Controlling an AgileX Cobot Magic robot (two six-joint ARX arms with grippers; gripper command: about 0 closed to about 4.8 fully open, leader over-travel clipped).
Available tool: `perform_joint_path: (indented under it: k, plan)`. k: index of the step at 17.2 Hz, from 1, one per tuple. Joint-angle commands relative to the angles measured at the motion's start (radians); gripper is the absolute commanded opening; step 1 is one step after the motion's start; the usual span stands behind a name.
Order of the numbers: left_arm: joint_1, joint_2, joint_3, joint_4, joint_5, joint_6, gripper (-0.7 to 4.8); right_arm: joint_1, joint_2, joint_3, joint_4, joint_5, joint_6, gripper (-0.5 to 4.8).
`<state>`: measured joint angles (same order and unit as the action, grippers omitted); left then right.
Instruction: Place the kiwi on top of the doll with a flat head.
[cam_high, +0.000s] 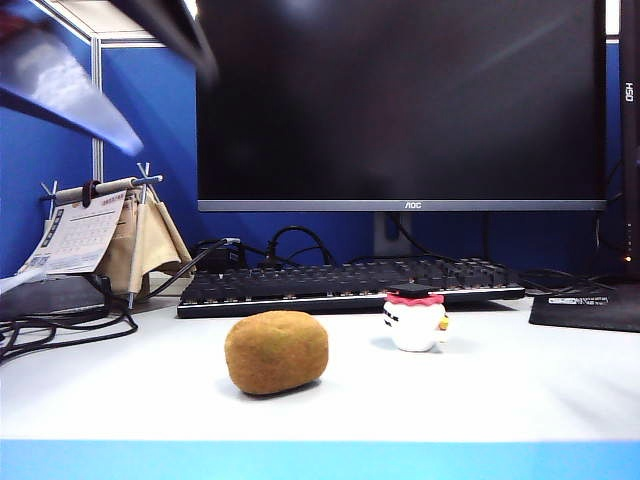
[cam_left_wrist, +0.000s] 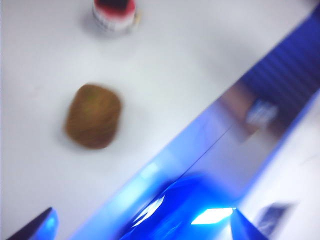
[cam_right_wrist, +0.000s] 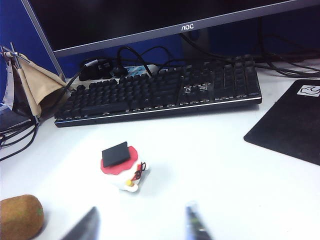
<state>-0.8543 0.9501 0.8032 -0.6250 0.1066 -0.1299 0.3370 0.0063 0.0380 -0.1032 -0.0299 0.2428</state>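
The kiwi, a fuzzy golden-brown oval, lies on the white table left of centre. The doll with a flat head stands to its right: white body, red frill, black cap. They are apart. In the blurred left wrist view, my left gripper hangs open and empty above the table's front edge, with the kiwi and the doll beyond it. My left arm is a blur at the exterior view's upper left. My right gripper is open and empty, short of the doll, and the kiwi lies off to one side.
A black keyboard lies behind both objects, under a dark monitor. A desk calendar and cables are at the left. A black mouse pad lies at the right. The table's front edge is blue.
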Motion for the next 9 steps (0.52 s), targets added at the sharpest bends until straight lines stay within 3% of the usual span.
perform_joint_path:
  k: [1, 2, 6, 9]
  plan:
    - [0.013, 0.161, 0.083, -0.158, -0.102, 0.264, 4.79, 0.0, 0.0, 0.002, 0.023, -0.023, 0.0, 2.36]
    - [0.043, 0.221, 0.103, -0.193, -0.111, 0.337, 4.79, 0.002, 0.002, 0.003, 0.018, -0.056, 0.001, 2.42]
    - [0.156, 0.36, 0.117, -0.164, -0.046, 0.463, 4.79, 0.001, 0.002, 0.029, -0.114, -0.047, 0.032, 2.55]
    - [0.19, 0.376, 0.121, -0.037, 0.082, 0.462, 4.79, 0.002, 0.002, 0.031, -0.129, -0.051, 0.042, 2.97]
